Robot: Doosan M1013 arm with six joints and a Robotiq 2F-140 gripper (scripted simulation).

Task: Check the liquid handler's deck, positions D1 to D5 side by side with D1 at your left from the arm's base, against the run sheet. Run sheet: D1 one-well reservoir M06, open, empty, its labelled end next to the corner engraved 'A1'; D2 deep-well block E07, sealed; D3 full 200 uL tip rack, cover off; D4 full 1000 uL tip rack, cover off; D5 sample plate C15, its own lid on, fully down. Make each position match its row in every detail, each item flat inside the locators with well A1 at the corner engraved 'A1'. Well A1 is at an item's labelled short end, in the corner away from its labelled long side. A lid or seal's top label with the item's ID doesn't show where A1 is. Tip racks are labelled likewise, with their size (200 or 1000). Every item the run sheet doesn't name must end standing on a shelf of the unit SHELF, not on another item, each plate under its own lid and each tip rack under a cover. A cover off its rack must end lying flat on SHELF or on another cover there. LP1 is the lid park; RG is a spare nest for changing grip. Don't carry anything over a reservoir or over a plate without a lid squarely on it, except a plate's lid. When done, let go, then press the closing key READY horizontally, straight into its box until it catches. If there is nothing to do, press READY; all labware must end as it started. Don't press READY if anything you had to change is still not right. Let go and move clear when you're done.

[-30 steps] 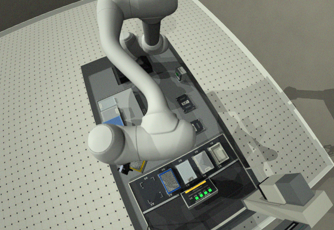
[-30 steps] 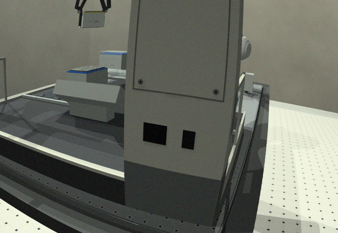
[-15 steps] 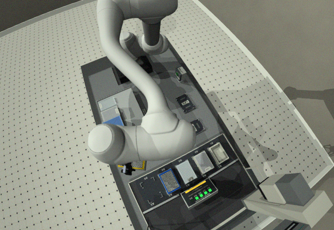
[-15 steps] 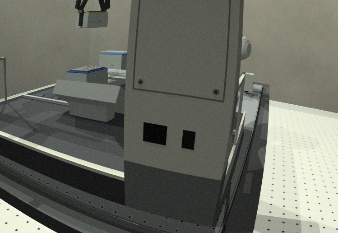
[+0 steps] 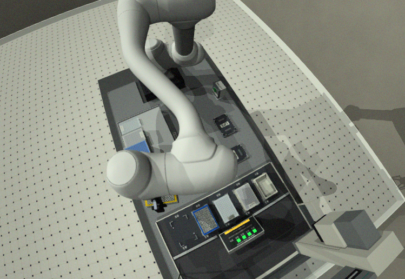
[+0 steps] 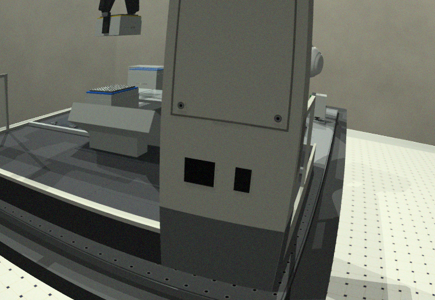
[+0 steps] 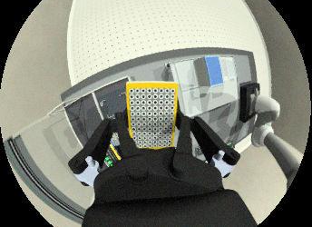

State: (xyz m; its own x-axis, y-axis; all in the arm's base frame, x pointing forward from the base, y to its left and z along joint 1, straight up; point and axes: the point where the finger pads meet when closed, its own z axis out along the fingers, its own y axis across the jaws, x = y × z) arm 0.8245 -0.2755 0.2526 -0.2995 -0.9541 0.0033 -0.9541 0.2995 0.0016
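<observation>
My gripper is shut on a yellow-rimmed tip rack with no cover, held high above the table just off the deck's empty end nest. The arm's elbow hides most of it in the top view. In the exterior view the rack hangs level under the fingers. The wrist view shows the rack between both fingers. Beside the empty nest stand an open blue-rimmed tip rack, a pale plate, a sealed block and an open reservoir.
The shelf unit holds pale covered items and a blue-topped one. Two dark nests lie across the table from the shelf. A small key box stands near the arm's base. A panel with green lights fronts the deck. A tall grey housing blocks the exterior view.
</observation>
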